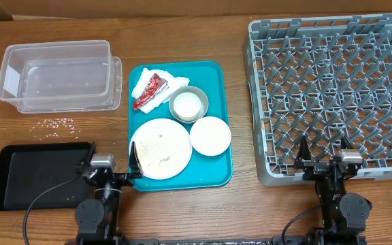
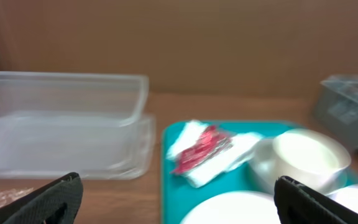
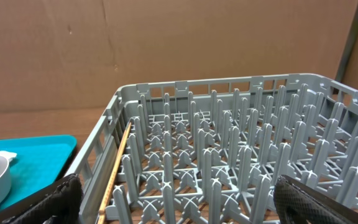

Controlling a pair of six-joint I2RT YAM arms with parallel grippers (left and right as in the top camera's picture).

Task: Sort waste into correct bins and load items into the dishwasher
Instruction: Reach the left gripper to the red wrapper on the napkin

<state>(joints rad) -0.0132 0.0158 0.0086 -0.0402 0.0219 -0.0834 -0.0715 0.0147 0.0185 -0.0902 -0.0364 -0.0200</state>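
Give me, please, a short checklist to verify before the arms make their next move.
1. Left gripper open and empty: ok.
2. Right gripper open and empty: ok.
3. Clear tub uncovered: ok.
4. Red wrapper lying on top of the napkin, not covered: ok.
5. Plate free of leftovers: not ok, it looks speckled.
6. Dish rack pegs free near the right gripper: ok.

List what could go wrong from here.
1. The red wrapper lies on the crumpled napkin; a grab may lift both into one bin.
2. The plate carries crumbs; tilting it toward the dish rack could spill them on the teal tray.
3. The rice crumbs on the table are scattered and tiny, likely too small for the open left pincer.
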